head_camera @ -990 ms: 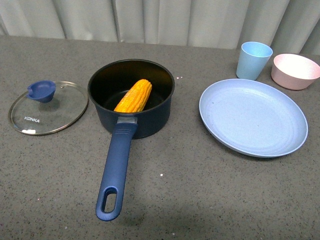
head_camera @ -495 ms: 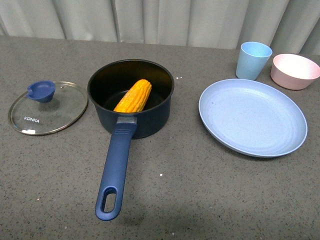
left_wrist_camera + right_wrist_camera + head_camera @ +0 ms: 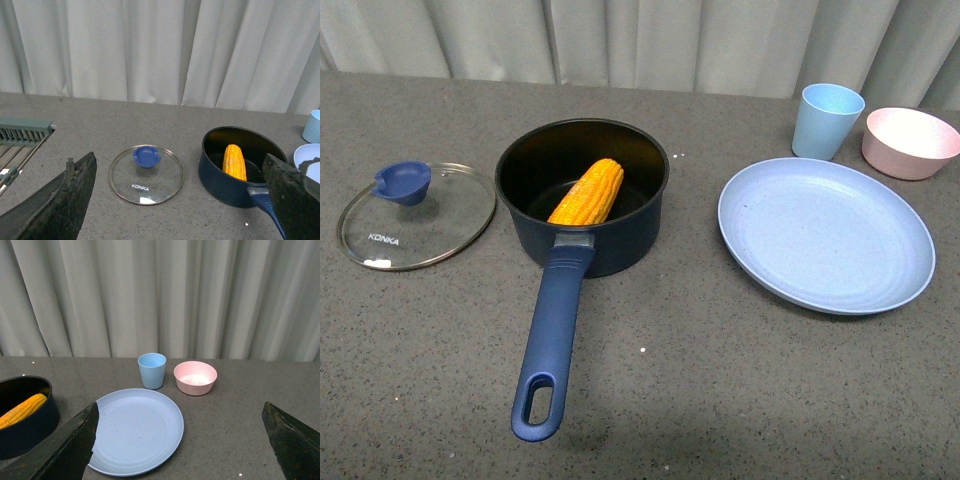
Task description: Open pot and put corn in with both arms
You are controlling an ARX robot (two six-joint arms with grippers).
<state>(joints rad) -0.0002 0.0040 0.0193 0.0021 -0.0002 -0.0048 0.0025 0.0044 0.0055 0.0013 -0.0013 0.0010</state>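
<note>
Only the right gripper opened across last second. Corn (image 3: 587,193) lies in open pot (image 3: 582,195); lid (image 3: 417,215) rests beside it toward left edge. Both grippers (image 3: 180,200) (image 3: 182,440) spread wide, empty. Task looks complete.

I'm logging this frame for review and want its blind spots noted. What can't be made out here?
- Corn: its lower end is hidden behind the pot near wall in the front view.
- Grey rack: cut off by the left wrist picture's edge.
- Left gripper and right gripper: only finger edges show, and neither arm appears in the front view.
</note>
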